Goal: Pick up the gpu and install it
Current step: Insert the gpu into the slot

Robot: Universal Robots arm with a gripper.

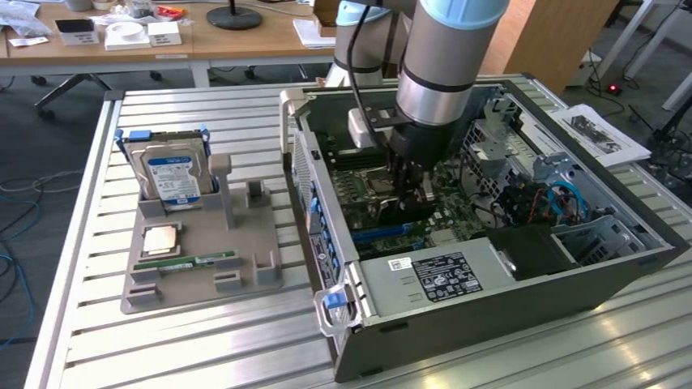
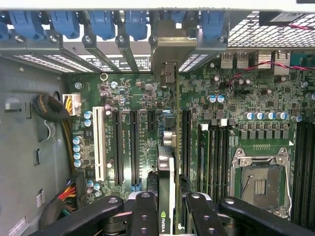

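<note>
- The gpu [image 2: 167, 196] is held edge-on between the fingers of the end effector [image 2: 167, 216], which is narrowed onto the card; a green logo shows on the card's upper edge in the wrist view.
- The card hangs inside the open computer case [image 1: 605, 275], directly above the motherboard [image 2: 138, 98], with its silver end bracket [image 2: 170, 49] reaching toward the case's rear wall, where the blue slot clips [image 2: 135, 24] sit.
- In the exterior view the arm reaches down into the case from above, with the end effector [image 1: 411, 190] low over the motherboard [image 1: 368, 194].
- Beside the case, to the exterior view's left, a grey holder [image 1: 206, 259] on the slatted surface [image 1: 162, 356] carries a hard drive [image 1: 173, 174] and a green memory stick [image 1: 194, 263].
- Judged step: pick-up is done and installation is under way, at the alignment or seating stage. Whether the card's edge connector already touches a slot cannot be told.
- The card appears to line up with a long black expansion slot [image 2: 185, 142] between the other slots and the memory sockets.
- The next move calls for keeping the card upright and square to that slot, the bracket matched to its rear opening, and straight, even downward pressure.
</note>
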